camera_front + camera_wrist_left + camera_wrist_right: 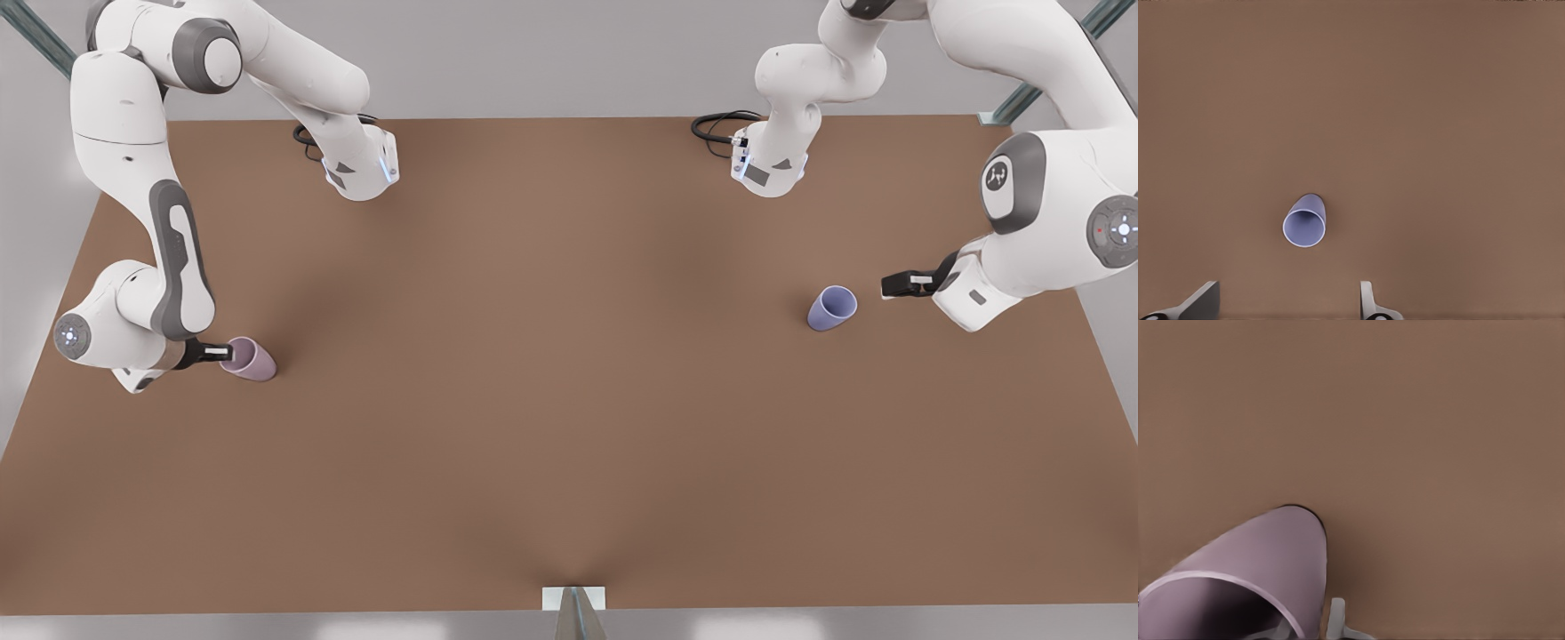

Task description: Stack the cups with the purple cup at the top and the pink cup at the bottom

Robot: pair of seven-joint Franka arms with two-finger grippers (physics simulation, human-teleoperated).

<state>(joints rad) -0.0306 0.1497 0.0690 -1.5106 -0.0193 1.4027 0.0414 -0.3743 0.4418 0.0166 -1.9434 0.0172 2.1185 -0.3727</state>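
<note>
The pink cup [250,359] stands on the brown table [551,400] at the front view's left, and its mauve wall and dark inside [1251,587] loom close in the right wrist view. My right gripper [219,354] sits right at the cup's rim, astride the wall [1309,625]. The purple cup [831,308] stands at the front view's right, seen open-mouthed from above [1304,223]. My left gripper [896,285] hovers beside it, a short way off, open with nothing in it [1285,301].
Both arm bases [360,164] [769,164] are mounted at the table's far edge. A small white bracket [573,597] sits at the middle of the near edge. Bare brown tabletop lies between the two cups.
</note>
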